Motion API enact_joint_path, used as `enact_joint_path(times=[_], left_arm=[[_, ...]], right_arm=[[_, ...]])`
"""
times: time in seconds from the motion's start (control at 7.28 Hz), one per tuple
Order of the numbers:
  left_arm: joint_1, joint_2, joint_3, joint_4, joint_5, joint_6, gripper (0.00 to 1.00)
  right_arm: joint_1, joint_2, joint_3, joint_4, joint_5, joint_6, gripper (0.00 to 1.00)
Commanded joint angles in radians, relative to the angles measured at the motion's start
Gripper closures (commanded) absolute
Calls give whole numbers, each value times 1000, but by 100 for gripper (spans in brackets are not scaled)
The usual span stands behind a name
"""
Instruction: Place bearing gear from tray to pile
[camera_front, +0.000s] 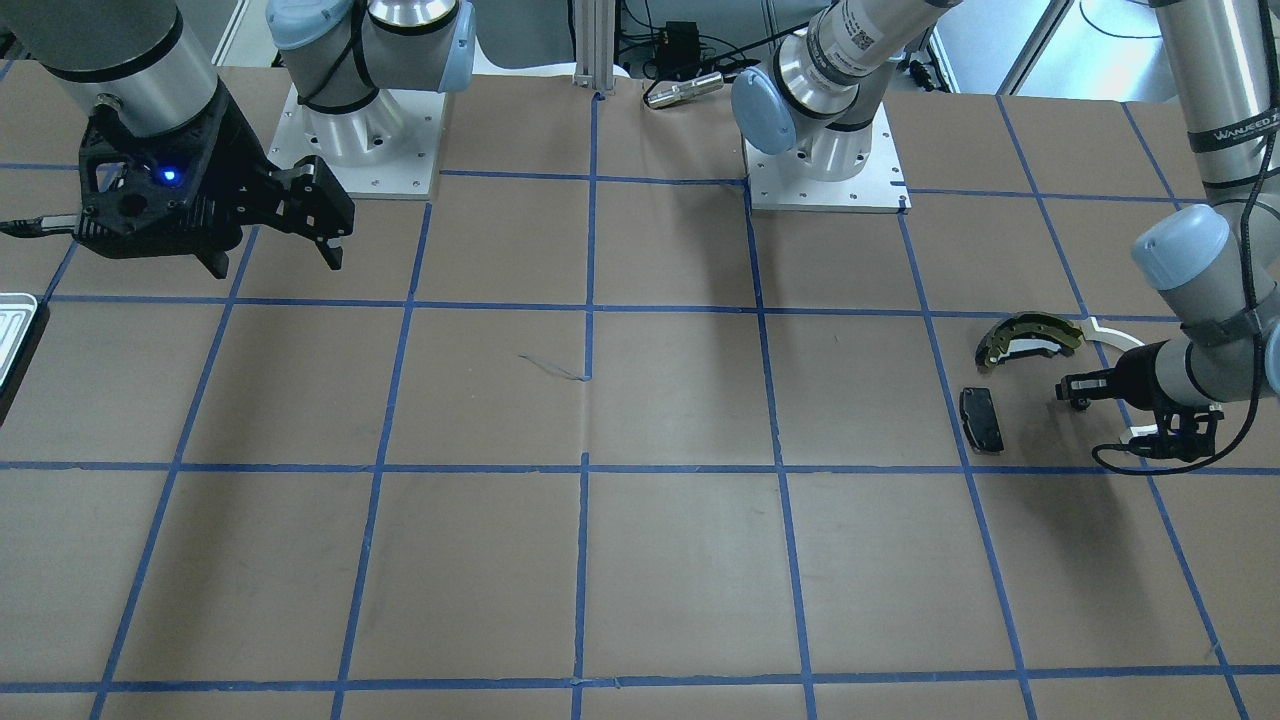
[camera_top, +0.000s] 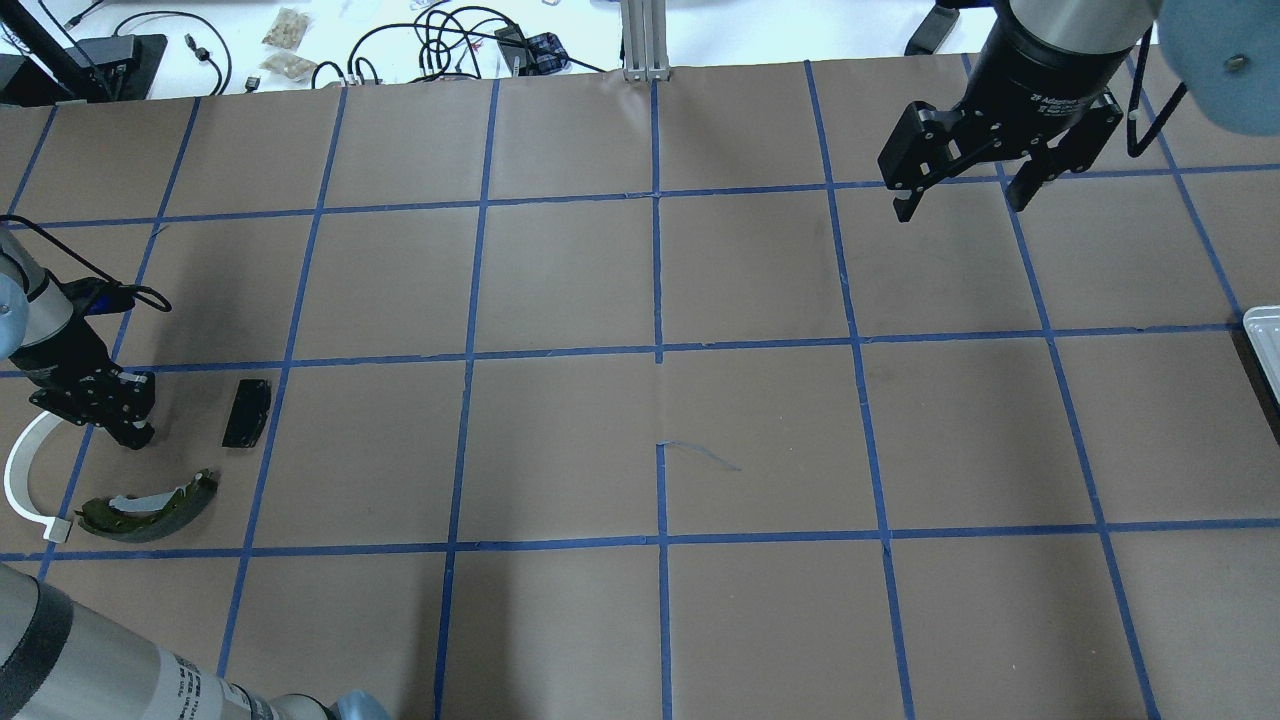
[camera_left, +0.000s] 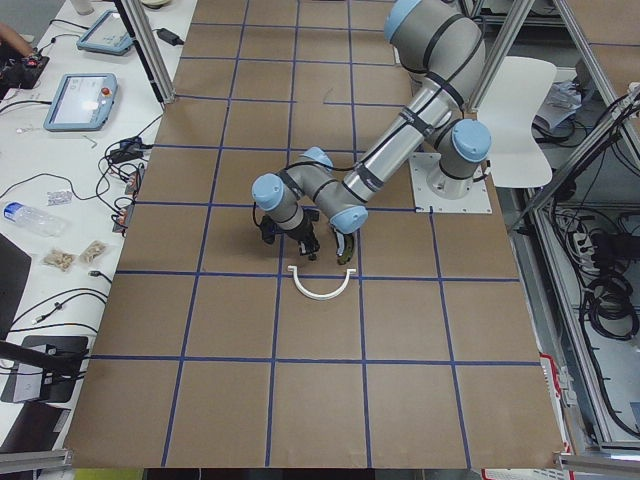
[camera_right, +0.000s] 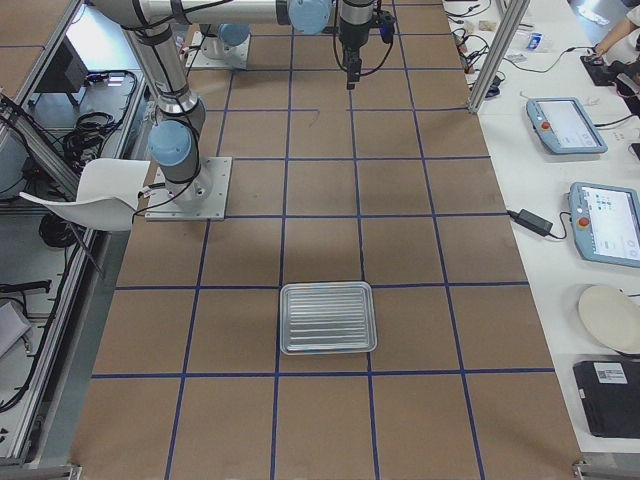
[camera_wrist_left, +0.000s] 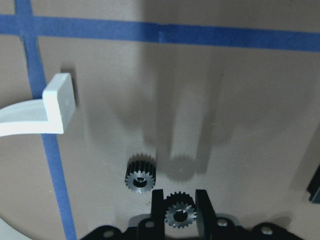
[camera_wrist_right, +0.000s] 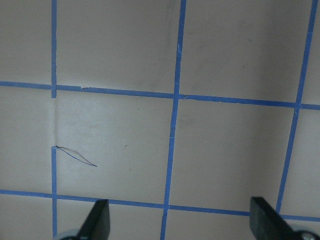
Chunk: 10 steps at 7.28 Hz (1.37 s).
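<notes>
My left gripper is shut on a small black bearing gear and holds it just above the table. A second black gear lies on the paper beside it. The gripper hovers at the pile: an olive-edged brake shoe, a black brake pad and a white half-ring strip. My right gripper is open and empty, high above the far side of the table. The silver ridged tray sits at the table's right end, with only its edge in the overhead view.
Brown paper with a blue tape grid covers the table. The two arm bases stand at the robot's edge. Cables and small items lie beyond the far edge.
</notes>
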Motion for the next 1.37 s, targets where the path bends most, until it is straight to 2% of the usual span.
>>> enact_joint_path(times=[0.0,0.14,0.41,0.69,0.82,0.96,1.1,1.24], left_arm=[[0,-12,12,0,1,0,100],[0,-14,13,0,2,0,74],[0,-14,15,0,2,-1,45],[-3,-5,16,-1,2,-1,41],[-20,18,24,-7,-5,-4,35],[-46,39,65,-55,-16,-12,30],[-89,69,128,-140,-69,-44,30],[-145,101,183,-215,-132,-190,29]], right_arm=[[0,0,-4,5,-2,-9,0],[5,0,1,9,-2,-10,0],[2,0,-1,0,-2,-12,0],[2,0,-5,9,3,-12,0],[2,0,-5,11,7,-9,0],[2,0,-5,11,7,-9,0],[2,1,-2,9,-2,-13,0],[2,3,2,-1,0,-13,0]])
